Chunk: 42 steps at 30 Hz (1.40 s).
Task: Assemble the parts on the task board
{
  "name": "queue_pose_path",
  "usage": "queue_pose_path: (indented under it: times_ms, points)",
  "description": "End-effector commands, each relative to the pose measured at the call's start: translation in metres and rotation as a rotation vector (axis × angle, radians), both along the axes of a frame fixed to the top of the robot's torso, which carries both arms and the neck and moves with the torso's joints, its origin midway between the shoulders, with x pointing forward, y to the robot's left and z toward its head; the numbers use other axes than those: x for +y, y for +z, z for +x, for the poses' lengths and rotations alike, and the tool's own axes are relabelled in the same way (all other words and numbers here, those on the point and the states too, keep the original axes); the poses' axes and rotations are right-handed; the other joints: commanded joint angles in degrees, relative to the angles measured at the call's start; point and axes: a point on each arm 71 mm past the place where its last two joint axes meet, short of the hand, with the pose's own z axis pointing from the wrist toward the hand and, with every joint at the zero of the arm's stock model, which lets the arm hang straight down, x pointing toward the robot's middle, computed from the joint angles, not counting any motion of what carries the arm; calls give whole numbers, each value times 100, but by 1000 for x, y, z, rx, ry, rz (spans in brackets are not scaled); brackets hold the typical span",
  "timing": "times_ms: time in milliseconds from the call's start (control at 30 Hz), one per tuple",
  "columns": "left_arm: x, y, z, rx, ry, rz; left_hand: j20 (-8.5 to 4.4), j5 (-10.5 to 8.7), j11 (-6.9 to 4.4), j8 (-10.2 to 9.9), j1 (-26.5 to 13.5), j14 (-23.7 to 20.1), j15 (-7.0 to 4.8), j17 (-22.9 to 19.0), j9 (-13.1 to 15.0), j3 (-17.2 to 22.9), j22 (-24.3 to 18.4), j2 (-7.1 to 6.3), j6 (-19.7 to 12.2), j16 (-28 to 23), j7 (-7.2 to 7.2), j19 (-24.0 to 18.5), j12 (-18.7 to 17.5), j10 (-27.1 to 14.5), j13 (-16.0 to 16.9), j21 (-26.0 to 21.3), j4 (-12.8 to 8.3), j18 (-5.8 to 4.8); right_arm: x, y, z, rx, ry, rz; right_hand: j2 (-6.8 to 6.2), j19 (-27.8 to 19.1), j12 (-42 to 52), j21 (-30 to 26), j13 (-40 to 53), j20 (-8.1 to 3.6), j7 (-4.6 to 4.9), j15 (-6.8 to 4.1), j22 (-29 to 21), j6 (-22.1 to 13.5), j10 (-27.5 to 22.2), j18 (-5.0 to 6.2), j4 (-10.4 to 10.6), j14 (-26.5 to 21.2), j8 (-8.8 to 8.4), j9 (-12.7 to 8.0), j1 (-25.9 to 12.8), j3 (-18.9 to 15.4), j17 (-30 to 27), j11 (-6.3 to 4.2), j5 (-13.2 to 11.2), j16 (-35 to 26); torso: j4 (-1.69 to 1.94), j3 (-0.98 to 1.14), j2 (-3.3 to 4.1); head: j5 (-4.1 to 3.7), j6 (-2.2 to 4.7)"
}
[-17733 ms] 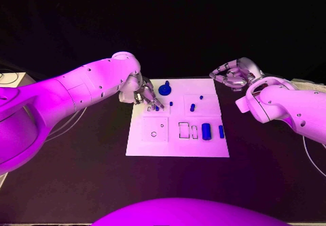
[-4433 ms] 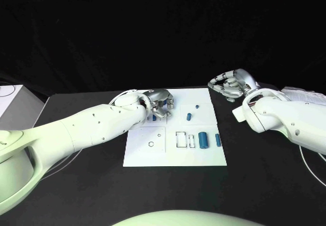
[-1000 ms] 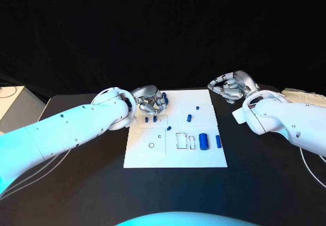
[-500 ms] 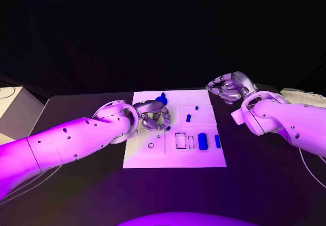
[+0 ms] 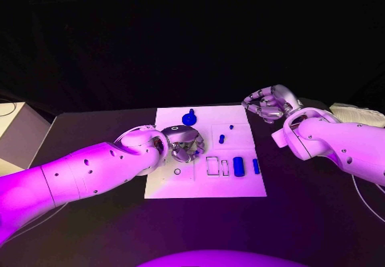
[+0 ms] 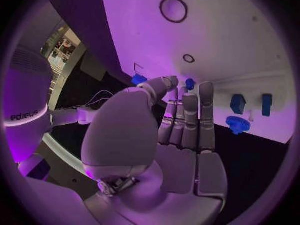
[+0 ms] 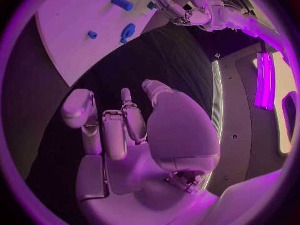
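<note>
task board mid-table, blue parts near its right edge | left hand over board's left half, grip unclear | right hand curled empty, off far-right corner

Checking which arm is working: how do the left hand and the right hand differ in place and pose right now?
The left hand is low over the white board, above its left half; the right hand hangs over the black table, past the board's far right corner. The left hand's fingers point down at the board near small blue parts; the right hand's fingers are curled in, away from any part. Neither visibly holds anything.
</note>
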Motion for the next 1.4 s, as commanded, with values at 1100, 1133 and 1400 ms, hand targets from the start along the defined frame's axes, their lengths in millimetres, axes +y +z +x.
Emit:
queue_pose_path:
  times_ms: [1100, 1133, 1400]
  points:
    - [-5, 2, -1, -73, 26, 51, 41, -12, 11, -202, 96, 259, 49, 387, -288, -221, 22, 59, 22, 430, 14, 1, 1185, -391, 565, 97, -29, 89, -1, -2, -2, -1, 14, -9, 17, 18, 7, -12, 470, -3, 11, 41, 1, -39, -1, 23, 20, 286, 32, 11, 58, 39, 763, 3, 18, -11, 8, 2, 3, -58, -55]
    - [-5, 2, -1, -74, 26, 50, 39, -12, 8, -196, 97, 262, 48, 393, -291, -224, 23, 59, 24, 441, 9, 2, 1237, -415, 589, 99, -29, 90, -1, -2, -2, -1, 14, -9, 17, 18, 7, -12, 470, -3, 11, 41, 1, -39, -1, 23, 20, 286, 32, 11, 58, 39, 763, 3, 18, -11, 9, 2, 4, -57, -56]
    - [-4, 3, -1, -79, 35, 47, 34, -11, -4, -162, 100, 332, 41, 522, -333, -240, 21, 56, -45, 558, 4, 3, 1768, -661, 832, 114, -19, 90, -1, -3, -2, 0, 14, -9, 17, 18, 7, -12, 470, -3, 11, 41, 1, -39, -1, 23, 20, 286, 32, 11, 58, 39, 763, 3, 18, -11, 1, 1, -2, -51, -65]
